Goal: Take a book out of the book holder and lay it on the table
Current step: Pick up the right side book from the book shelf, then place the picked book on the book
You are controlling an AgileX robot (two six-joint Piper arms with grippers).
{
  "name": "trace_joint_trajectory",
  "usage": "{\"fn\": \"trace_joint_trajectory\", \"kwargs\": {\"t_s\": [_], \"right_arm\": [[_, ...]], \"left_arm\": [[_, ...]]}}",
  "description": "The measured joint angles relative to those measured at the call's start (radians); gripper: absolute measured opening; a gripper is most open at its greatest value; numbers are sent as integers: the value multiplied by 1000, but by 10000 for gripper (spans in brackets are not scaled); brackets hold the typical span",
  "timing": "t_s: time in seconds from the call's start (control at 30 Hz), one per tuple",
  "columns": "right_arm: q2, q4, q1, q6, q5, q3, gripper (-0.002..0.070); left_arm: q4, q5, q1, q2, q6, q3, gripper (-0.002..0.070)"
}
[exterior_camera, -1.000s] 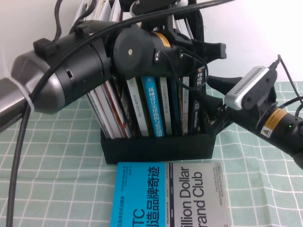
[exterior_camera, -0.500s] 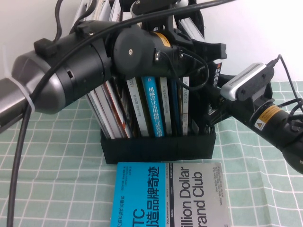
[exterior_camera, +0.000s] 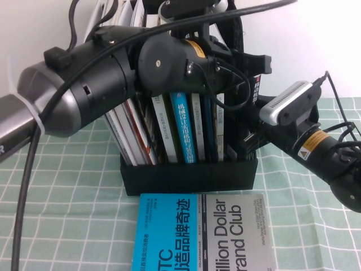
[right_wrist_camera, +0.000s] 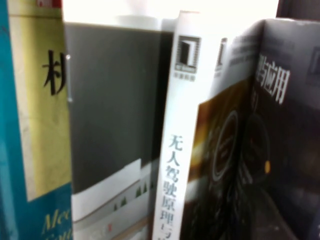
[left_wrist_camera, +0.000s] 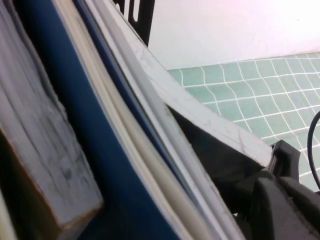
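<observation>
Reaching into the right end of the book holder (exterior_camera: 189,175), right gripper (exterior_camera: 248,138) at the black-spined book (exterior_camera: 256,90) standing there, grip can't be told, left gripper (exterior_camera: 248,62) over the holder's top, jaw state unclear, cyan-and-grey book (exterior_camera: 200,231) flat on the table (exterior_camera: 67,214) in front.

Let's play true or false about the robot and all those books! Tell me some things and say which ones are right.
1. A cyan-and-grey book lies flat on the table. True.
2. The book holder is white. False: it is black.
3. The right gripper reaches into the holder's right end. True.
4. The holder has no books. False: many stand upright inside.
5. The left gripper rests on the table. False: it is up among the book tops.
</observation>
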Motion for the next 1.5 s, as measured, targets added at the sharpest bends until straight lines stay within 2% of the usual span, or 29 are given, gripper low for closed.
{"fn": "trace_joint_trajectory", "kwargs": {"t_s": [0.17,0.4,0.6,0.83,1.1,1.23,1.33,1.4,1.5], "right_arm": [[8,0,0,1,-37,0,137],[-50,41,5,-9,16,18,137],[-190,66,13,-57,46,24,139],[-410,102,4,-218,58,24,133],[-651,63,2,-272,243,26,134],[-784,-67,0,-219,455,26,133],[-887,-263,0,-88,609,30,133],[-945,-440,0,75,670,32,134],[-1005,-748,-2,368,651,32,133]], "left_arm": [[-2,29,0,-2,45,0,-3],[-17,190,-17,-54,199,-39,-3],[-37,301,-34,-153,206,-62,-3],[62,270,-36,-394,217,-78,-3],[173,322,-36,-594,213,-78,-3],[333,404,-36,-700,129,-78,-3],[471,495,-36,-765,57,-65,-3],[546,542,-36,-814,14,-30,-3],[640,574,-36,-894,-73,63,-3]]}}
